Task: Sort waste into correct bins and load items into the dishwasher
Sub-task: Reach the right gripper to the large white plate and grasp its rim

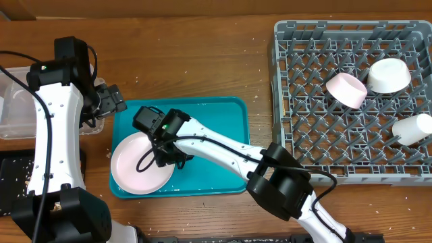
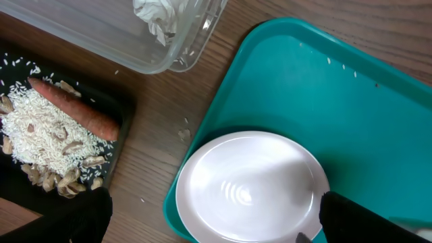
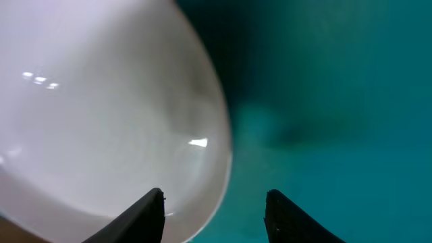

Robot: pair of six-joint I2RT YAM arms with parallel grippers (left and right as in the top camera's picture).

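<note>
Right fingers [image 3: 145,217] straddle plate [image 3: 101,108] in tray [image 3: 337,67].

White arm links [image 1: 52,135], black joints, black cables, black gripper fingers [image 3: 145,217]

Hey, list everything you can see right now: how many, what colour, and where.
table: one, brown wood, under everything
teal tray: one, teal, centre
large plate: one, pinkish white, on teal tray
dish rack: one, grey, right
pink bowl: one, pink, in dish rack
white bowl: one, white, in dish rack
cup: one, white, in dish rack
clear tub: one, clear, left
crumpled tissue: one, white, in clear tub
black tray: one, black, near left
rice: one pile, white, in black tray
carrot: one, orange, on rice
tan scraps: several, tan, beside rice
left gripper: open, black, above left edge of teal tray
right gripper: open, black, straddling plate rim
</note>
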